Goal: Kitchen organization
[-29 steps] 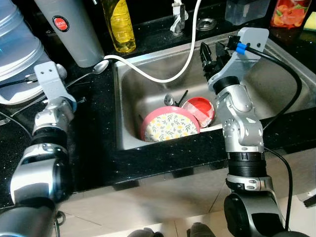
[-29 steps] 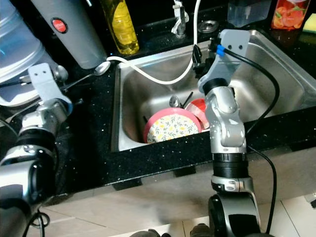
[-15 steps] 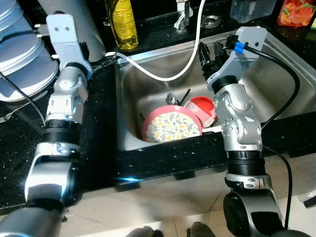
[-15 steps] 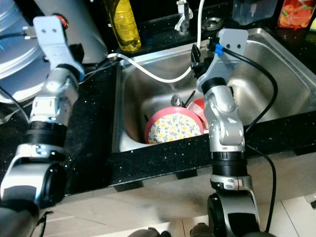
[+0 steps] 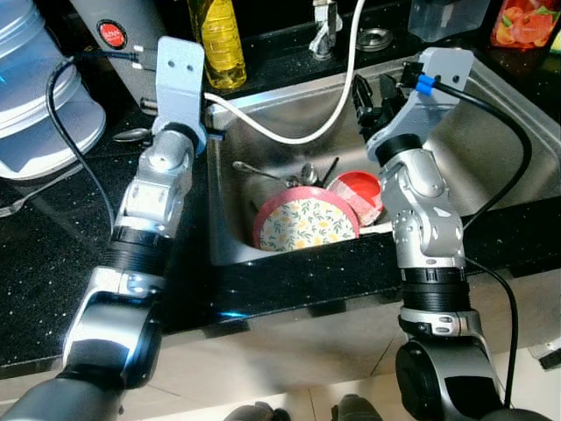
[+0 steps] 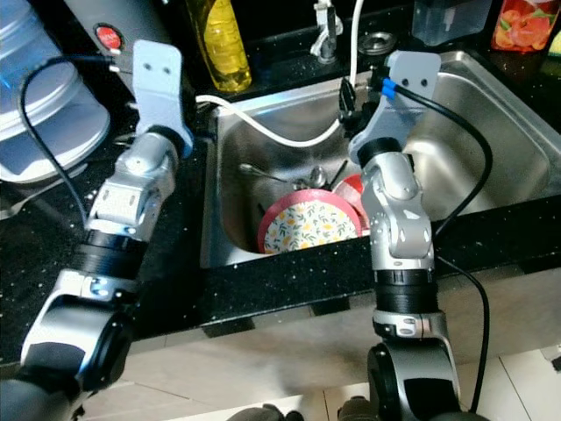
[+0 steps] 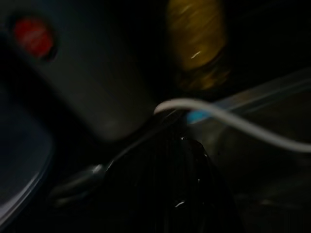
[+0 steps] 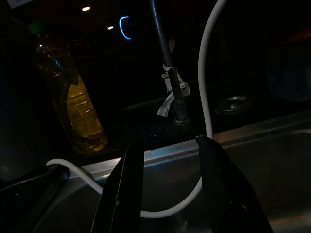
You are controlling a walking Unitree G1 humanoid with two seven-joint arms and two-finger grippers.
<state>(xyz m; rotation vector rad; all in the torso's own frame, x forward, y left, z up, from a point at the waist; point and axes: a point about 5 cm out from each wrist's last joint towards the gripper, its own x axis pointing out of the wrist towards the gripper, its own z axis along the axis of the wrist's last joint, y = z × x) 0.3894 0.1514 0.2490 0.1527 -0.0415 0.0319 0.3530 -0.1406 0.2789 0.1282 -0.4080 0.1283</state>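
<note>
Two arms are working by the sink [image 5: 491, 114]: left gripper [image 5: 210, 132], its fingers unreadable, hovering near the counter spoon [image 5: 131, 135]; right gripper [image 8: 170, 194] gaping wide over the back of the sink, probably gathering utensils next.

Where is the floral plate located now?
The floral plate leans in the sink at its near wall, beside the red bowl, between the robot's two arms.

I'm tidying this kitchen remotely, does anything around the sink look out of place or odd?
Yes. A white hose drapes loosely from the tap area across the sink, ending on the counter. A floral plate leans tilted against the sink's front wall among loose cutlery.
</note>
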